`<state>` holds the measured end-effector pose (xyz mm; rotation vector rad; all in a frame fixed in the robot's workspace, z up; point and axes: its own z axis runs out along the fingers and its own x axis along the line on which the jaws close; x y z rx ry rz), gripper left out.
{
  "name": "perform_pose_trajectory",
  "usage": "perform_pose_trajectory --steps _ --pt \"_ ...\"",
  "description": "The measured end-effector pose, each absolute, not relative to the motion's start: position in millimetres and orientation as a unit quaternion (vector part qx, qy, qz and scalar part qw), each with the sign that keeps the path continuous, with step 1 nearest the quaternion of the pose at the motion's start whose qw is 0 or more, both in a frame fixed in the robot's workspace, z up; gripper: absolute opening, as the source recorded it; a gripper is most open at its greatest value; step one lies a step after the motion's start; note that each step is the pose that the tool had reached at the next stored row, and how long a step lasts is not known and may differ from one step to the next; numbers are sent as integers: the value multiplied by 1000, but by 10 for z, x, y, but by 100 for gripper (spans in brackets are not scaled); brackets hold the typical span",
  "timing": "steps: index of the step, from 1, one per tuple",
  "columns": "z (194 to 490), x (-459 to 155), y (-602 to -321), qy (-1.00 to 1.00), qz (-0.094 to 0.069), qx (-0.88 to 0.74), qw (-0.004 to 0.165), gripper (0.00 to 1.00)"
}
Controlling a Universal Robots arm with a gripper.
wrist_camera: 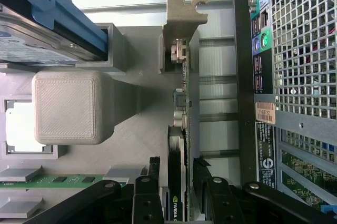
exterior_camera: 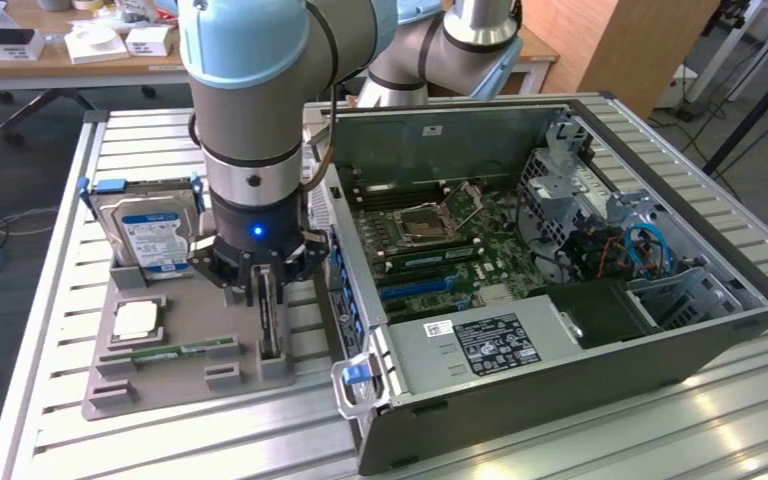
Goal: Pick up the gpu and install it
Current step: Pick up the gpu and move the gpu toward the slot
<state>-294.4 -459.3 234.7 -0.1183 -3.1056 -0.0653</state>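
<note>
The gpu is a thin dark card standing on edge in a slot of the grey holder tray, next to the open computer case. My gripper hangs straight down over it. In the wrist view the card runs between my two black fingers, and the gripper is part shut around the card. The card rests in the tray's grey slot holder. The case's motherboard lies exposed.
On the tray stand a silver hard drive with a blue label, a processor chip and a green memory stick. The case's rear grille is close beside the gpu. A desk with boxes stands behind.
</note>
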Motion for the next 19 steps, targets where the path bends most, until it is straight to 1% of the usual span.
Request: perform_pose_trajectory --steps 19 --pt "2339 -2951 -4598 -999 -21 -38 16 39"
